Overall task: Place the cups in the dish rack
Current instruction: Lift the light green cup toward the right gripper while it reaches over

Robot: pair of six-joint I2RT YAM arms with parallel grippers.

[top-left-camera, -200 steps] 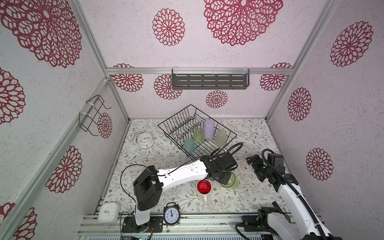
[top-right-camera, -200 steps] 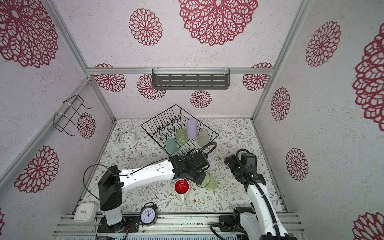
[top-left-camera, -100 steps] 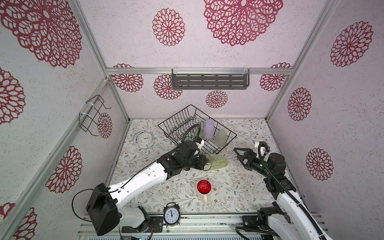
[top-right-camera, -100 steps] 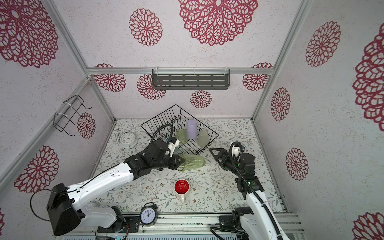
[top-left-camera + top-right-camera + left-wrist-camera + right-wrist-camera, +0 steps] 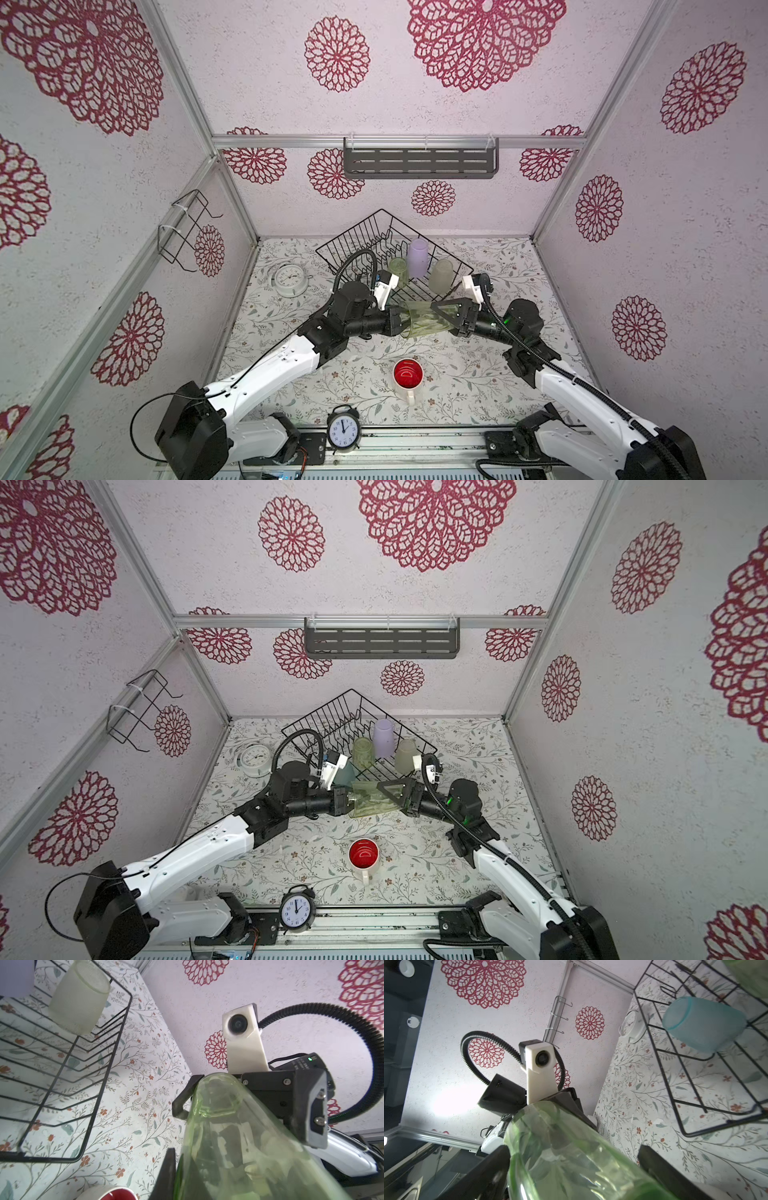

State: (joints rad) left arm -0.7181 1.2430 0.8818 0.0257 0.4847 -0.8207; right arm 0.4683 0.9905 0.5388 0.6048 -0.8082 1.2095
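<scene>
Left claw [image 5: 397,324] is clenched on the mouth end of a green cup [image 5: 419,322] and holds it sideways, base pointing at the right claw [image 5: 574,1153]. Right claw is spread wide, its 2 fingers [image 5: 664,1169] straddling the base end of that cup. The right wrist view shows a sliver of table between cup and finger, so it is not gripping. Both claws meet nose to nose over the flowered table [image 5: 457,374]. They are just in front of the near corner of the dish rack [image 5: 353,243], and the green cup is outside it. Inside the rack are 4 cups: a lilac cup [image 5: 417,257], the other green cup [image 5: 398,268] beside it, a pale cup [image 5: 441,276] and a blue cup [image 5: 345,773]. Nearer the front, a white mug [image 5: 408,376] with a red inside stands upright on the table, well apart from the rack. An alarm clock [image 5: 343,428] stands near it.
</scene>
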